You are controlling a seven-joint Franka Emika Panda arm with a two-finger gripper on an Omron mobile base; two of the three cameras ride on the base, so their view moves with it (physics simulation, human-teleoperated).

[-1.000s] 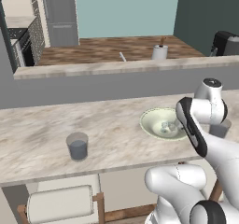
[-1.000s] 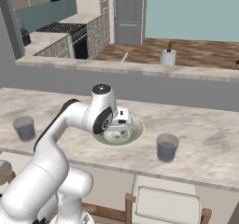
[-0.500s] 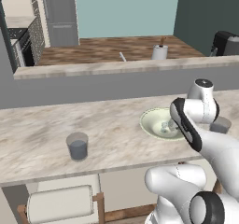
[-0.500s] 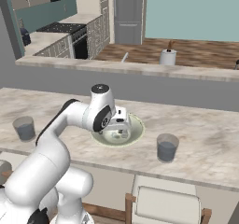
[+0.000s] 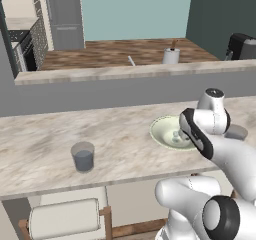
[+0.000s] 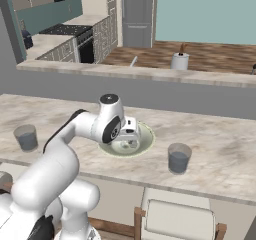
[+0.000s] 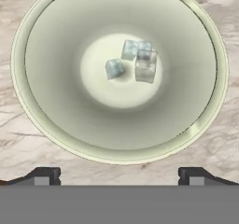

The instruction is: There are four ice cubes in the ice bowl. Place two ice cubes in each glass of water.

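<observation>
Lower now, the white arm's gripper [image 7: 119, 174] hangs, jaws spread wide, over the pale cream-green bowl [image 7: 42, 125]; aim for one tiny whitish ice cube [image 7: 114, 69] (the loner).

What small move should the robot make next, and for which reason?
Probably lower the open end effector straight down toward the lone ice cube in the ice bowl. It hovers above the bowl holding nothing, and that cube sits apart from the other cubes, so it looks easiest to grasp.
</observation>
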